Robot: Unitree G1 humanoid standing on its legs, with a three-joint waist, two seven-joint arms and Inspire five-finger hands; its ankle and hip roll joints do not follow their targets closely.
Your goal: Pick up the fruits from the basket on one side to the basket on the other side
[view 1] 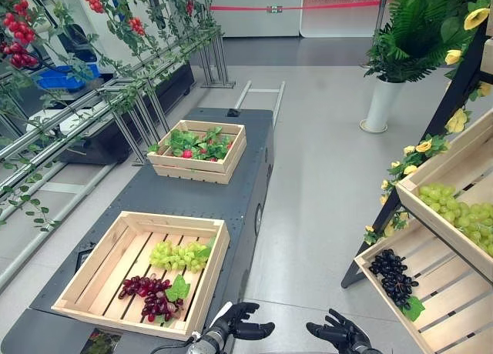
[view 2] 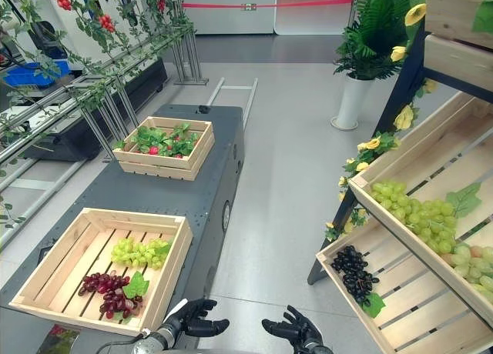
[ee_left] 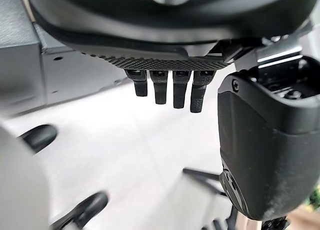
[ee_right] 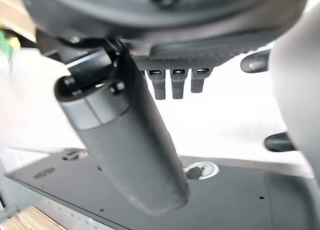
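Observation:
On the dark cart (view 1: pixel 231 208), the near wooden crate (view 1: pixel 85 273) holds a green grape bunch (view 1: pixel 179 255) and a dark red grape bunch (view 1: pixel 148 294) with a leaf. To the right, a slanted shelf crate (view 1: pixel 451 304) carries black grapes (view 1: pixel 394 275), and the crate above it (view 1: pixel 454 165) carries green grapes (view 1: pixel 462 212). My left hand (view 1: pixel 239 323) hangs open and empty just beyond the near crate's front right corner. Over the floor between cart and shelf, my right hand (view 1: pixel 339 332) is also open and empty. Straight fingers (ee_left: pixel 172 90) and fingers (ee_right: pixel 172 82) show in the wrist views.
A second crate (view 1: pixel 192 169) of red fruit and leaves sits at the cart's far end. A white planter (view 1: pixel 381 104) with a green plant stands behind the shelf. A vine-covered metal rack (view 1: pixel 115 100) runs along the left. Grey floor lies between cart and shelf.

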